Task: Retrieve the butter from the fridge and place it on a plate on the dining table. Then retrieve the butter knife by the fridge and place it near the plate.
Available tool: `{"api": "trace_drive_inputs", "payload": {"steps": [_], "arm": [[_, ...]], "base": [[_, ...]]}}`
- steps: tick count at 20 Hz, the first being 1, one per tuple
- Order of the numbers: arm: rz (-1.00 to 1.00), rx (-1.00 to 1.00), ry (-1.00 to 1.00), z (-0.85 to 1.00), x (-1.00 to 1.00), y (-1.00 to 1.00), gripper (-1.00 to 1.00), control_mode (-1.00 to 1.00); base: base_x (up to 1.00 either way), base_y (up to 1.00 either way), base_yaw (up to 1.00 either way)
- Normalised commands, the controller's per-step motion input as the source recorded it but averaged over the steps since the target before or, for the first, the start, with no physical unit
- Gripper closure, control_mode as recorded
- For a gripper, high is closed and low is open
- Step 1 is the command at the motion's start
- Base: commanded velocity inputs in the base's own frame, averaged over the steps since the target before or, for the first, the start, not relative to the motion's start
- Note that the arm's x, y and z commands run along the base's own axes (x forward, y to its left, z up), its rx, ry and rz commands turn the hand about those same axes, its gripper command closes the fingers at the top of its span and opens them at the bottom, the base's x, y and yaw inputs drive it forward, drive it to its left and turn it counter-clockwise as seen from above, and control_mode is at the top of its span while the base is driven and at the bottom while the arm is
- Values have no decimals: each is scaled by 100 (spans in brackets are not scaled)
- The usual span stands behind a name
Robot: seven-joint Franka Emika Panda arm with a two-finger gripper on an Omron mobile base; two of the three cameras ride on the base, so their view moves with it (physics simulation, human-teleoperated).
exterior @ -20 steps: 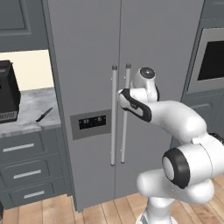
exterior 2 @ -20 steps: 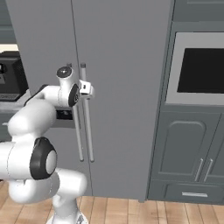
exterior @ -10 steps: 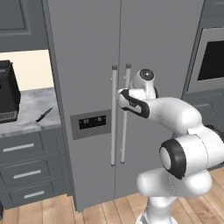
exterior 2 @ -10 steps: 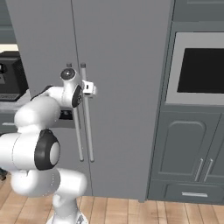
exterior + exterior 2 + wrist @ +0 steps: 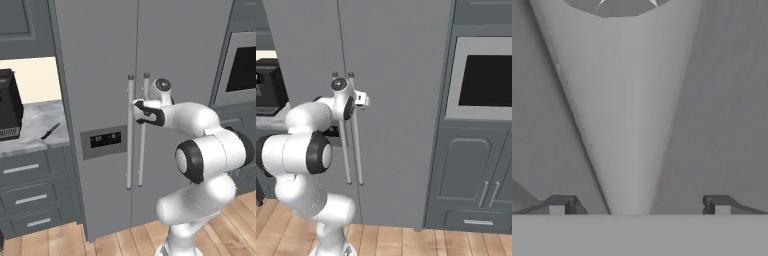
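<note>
**Gripper at the fridge handles, jaws wide**

Up at the fridge (image 5: 100, 75), both doors shut. Gripper (image 5: 136, 106) level with the upper part of the 2 long silver handles (image 5: 130, 132), fingers spread wide, nothing held. In the hand view, 1 handle (image 5: 629, 125) running straight up between the 2 dark fingertips (image 5: 559, 204), a clear gap on either side. From the right base view, hand (image 5: 358, 99) pressed in close at the handles (image 5: 356, 145). Over on the marble counter (image 5: 35, 125) left of the fridge, butter knife (image 5: 50, 131) lying flat, slim and dark, near the black appliance (image 5: 9, 105). Well apart from the gripper. Wall oven (image 5: 483, 80) to the right of the fridge.
</note>
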Motion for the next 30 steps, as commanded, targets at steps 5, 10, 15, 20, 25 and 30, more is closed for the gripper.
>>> {"api": "trace_drive_inputs", "payload": {"steps": [5,10,15,20,25,30], "arm": [[0,0,-4,-14,43,0,100,-100],[3,0,-11,-24,53,0,100,-100],[0,0,-1,-1,12,-2,100,-100],[0,4,3,0,-94,-34,100,-100],[0,10,14,0,-100,-100,100,-100],[2,10,19,0,-100,-100,100,-100]], "base": [[0,0,0],[0,0,0],[0,0,0],[0,0,0],[0,0,0],[0,0,0]]}}
